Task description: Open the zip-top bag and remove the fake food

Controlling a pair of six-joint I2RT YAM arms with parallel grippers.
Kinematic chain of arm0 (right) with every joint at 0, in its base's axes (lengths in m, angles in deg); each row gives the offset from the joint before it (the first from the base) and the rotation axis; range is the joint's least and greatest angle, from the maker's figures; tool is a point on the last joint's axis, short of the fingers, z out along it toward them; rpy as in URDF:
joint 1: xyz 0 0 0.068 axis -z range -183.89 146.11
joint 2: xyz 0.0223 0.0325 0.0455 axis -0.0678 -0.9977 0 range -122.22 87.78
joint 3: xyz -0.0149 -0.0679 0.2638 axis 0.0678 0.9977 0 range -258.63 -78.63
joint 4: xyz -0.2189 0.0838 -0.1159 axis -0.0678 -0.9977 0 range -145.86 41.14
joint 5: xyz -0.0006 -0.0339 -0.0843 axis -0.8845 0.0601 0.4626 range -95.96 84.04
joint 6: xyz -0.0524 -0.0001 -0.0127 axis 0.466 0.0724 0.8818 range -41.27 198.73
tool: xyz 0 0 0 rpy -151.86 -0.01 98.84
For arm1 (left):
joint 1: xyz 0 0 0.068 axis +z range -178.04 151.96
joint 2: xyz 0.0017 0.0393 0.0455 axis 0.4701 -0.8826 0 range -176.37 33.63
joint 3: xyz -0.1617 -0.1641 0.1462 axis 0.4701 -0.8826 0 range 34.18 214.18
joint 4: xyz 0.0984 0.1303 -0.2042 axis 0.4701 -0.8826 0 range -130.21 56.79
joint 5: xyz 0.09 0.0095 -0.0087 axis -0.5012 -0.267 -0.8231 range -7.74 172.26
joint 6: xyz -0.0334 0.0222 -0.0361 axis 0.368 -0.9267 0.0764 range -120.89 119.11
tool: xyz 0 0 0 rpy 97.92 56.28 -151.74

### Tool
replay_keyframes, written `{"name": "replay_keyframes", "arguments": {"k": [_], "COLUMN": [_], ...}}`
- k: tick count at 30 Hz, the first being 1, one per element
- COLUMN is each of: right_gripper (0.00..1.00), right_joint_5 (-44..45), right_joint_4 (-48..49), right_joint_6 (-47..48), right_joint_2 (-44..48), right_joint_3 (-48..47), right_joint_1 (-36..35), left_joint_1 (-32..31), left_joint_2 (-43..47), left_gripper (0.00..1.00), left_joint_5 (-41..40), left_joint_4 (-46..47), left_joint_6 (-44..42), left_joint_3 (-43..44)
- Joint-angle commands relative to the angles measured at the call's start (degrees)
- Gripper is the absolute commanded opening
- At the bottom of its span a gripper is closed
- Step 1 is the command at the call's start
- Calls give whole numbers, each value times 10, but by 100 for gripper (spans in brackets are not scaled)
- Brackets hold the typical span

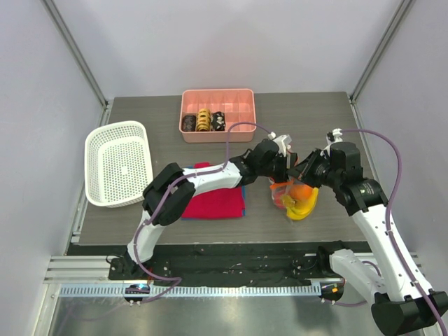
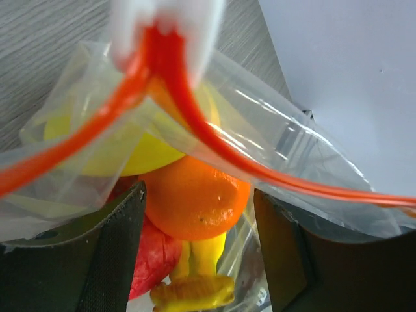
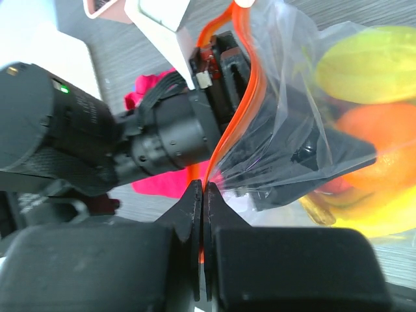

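Held above the table (image 1: 294,119) near its front edge, right of centre, the zip-top bag (image 1: 294,199) is pinched at its orange zip strip (image 3: 229,123) by the right gripper (image 3: 203,195). The left gripper (image 2: 198,221) reaches inside its mouth with jaws apart, gripping nothing. The mouth is parted, with the banana (image 2: 130,153), toy orange (image 2: 195,198) and red fruit (image 2: 153,260) not yet out.

A dark grey, wood-grained surface (image 1: 301,112) fills the middle of the booth, closed in at the back and on both sides by plain, pale lilac-grey walls (image 1: 224,42). Slanting metal posts (image 1: 78,56) mark the two rear corners. A slotted aluminium rail (image 1: 231,288) runs along the near edge, under soft, even light.
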Motion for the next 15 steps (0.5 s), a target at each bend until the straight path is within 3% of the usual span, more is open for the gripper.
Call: {"name": "replay_keyframes", "arguments": {"k": [1,7,10,12,15], "right_gripper": [1,1,1,1,1], "right_joint_5": [-38,-27,-24,-25,-25], "right_joint_4": [56,57,50,46,46], "right_joint_6": [-47,-35,-28,-27,-30], "right_joint_2": [0,1,8,12,16], "right_joint_3": [-22,2,16,25,32], "right_joint_1": [-5,-4,-5,-4,-4], "left_joint_1": [-2,-3,-3,-6,-7], "left_joint_2": [3,12,30,31,21], "left_gripper": [67,67,82,84,84], "left_joint_5": [-13,64,74,61,46], "left_joint_4": [65,40,33,0,23], "left_joint_6": [1,-44,-76,-87,-71], "left_joint_3": [-13,-40,-70,-66,-64]}}
